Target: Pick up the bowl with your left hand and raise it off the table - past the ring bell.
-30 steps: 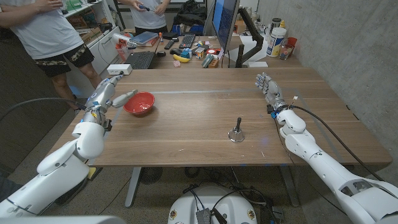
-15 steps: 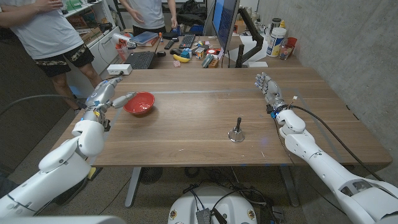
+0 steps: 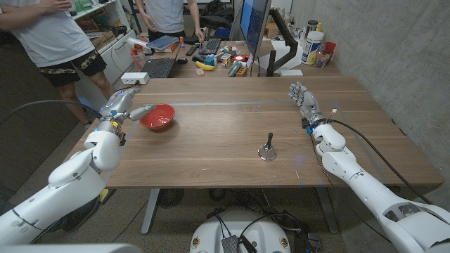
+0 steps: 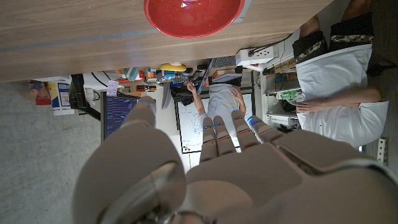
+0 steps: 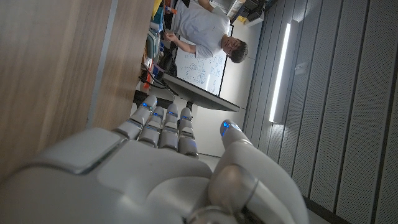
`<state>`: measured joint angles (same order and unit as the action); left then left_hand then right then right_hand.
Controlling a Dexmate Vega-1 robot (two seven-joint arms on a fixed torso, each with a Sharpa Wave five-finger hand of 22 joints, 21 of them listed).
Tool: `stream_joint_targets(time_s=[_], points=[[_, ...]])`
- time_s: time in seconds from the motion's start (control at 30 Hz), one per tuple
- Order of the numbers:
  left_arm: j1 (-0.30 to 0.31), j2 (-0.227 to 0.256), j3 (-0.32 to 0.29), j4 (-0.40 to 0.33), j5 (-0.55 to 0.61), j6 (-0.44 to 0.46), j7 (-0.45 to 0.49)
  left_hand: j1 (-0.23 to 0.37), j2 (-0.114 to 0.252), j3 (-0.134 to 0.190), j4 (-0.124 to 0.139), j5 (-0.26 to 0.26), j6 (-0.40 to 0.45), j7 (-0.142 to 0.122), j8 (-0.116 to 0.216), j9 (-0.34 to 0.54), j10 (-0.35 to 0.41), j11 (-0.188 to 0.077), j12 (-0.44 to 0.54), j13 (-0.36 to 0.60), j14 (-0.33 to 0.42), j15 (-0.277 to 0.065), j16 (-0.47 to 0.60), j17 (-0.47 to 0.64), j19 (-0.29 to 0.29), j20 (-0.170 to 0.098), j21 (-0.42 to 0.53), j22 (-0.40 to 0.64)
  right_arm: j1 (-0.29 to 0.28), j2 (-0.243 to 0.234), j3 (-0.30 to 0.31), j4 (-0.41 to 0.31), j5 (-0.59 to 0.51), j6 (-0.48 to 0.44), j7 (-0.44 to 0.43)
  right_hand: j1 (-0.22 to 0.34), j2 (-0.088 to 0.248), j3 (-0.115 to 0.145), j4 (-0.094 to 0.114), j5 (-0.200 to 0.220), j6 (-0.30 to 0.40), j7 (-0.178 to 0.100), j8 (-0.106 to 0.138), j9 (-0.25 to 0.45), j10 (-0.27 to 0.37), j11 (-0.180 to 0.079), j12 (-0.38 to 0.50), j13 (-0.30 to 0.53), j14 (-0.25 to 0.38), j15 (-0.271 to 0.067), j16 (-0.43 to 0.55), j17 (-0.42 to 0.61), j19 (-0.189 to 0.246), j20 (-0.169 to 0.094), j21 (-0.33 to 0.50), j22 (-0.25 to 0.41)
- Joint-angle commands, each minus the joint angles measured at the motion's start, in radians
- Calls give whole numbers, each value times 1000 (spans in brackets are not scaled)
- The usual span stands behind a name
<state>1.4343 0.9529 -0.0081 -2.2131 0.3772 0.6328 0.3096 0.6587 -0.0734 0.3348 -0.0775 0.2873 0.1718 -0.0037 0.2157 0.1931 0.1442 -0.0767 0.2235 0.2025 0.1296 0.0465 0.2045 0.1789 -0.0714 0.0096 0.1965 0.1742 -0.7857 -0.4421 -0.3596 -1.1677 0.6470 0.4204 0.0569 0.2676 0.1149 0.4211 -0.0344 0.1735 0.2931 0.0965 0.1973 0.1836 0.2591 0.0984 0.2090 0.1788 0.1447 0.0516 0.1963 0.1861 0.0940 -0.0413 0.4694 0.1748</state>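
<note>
A red bowl (image 3: 157, 117) is seen resting upright on the wooden counter (image 3: 232, 151), in its left part and toward the far half. The left hand (image 3: 125, 106) is placed just beside the bowl on its outer side, with the thumb reaching toward the near rim; whether the rim is touched cannot be told from the head view. In the left wrist view the left hand (image 4: 224, 168) is seen from behind, its fingers (image 4: 225, 134) extended side by side and the thumb set apart, with nothing held between them, and the bowl (image 4: 194, 15) is shown beyond the fingertips on the counter (image 4: 74, 37). A small ring bell (image 3: 267, 150) with a dark upright handle is stood near the middle of the counter, toward the front edge and well apart from the bowl. The right hand (image 3: 304, 100) is held over the right part of the counter, fingers extended and close together, with nothing grasped; in the right wrist view the right hand (image 5: 168, 168) is shown the same way, fingers (image 5: 165, 127) straight and the thumb apart. Behind the counter a second desk crowded with a keyboard (image 3: 158, 67), a monitor (image 3: 254, 28) and small items is visible, and two people (image 3: 60, 35) are standing there.
</note>
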Motion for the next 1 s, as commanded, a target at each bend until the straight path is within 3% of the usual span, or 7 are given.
stream_joint_targets(time_s=[0.03, 0.3, 1.0], points=[[-54, 40, 66, -8, -15, 89, -8, 5, -3, -4, -6, 2, 14, -2, 7, 2, 15, 0, 5, 5, 13, -1, 6, 6, 7, -2, 7, 4, 3, 1, 6, 14, 7, 6, 10, -6, -7, 2, -7, 3, 6, 2, -3, 5, 7, -1, -2, 2, 5, 3, -1, 3, 8, -1, -3, 1], [-106, 67, 132, -3, -28, 136, -12, 6, -5, -6, -7, 3, 19, -2, 7, 3, 17, -3, 5, 6, 21, 0, 6, 6, 16, -1, 10, 5, 9, 3, 6, 20, 9, 9, 18, -8, -7, 2, -6, 3, 6, 1, -3, 5, 8, -1, -2, 2, 5, 3, -2, 3, 9, 0, -5, 1], [-167, 155, 259, -22, -16, 227, 23, 9, -5, -8, -8, 5, 22, -3, 7, 3, 21, -9, 5, 6, 25, -3, 4, 6, 18, 1, 9, 5, 16, -1, -3, 11, 5, 1, 31, -10, -7, 2, -6, 3, 6, 2, -3, 5, 7, 1, -3, 2, 4, 3, -2, 3, 9, 2, -13, 2]])
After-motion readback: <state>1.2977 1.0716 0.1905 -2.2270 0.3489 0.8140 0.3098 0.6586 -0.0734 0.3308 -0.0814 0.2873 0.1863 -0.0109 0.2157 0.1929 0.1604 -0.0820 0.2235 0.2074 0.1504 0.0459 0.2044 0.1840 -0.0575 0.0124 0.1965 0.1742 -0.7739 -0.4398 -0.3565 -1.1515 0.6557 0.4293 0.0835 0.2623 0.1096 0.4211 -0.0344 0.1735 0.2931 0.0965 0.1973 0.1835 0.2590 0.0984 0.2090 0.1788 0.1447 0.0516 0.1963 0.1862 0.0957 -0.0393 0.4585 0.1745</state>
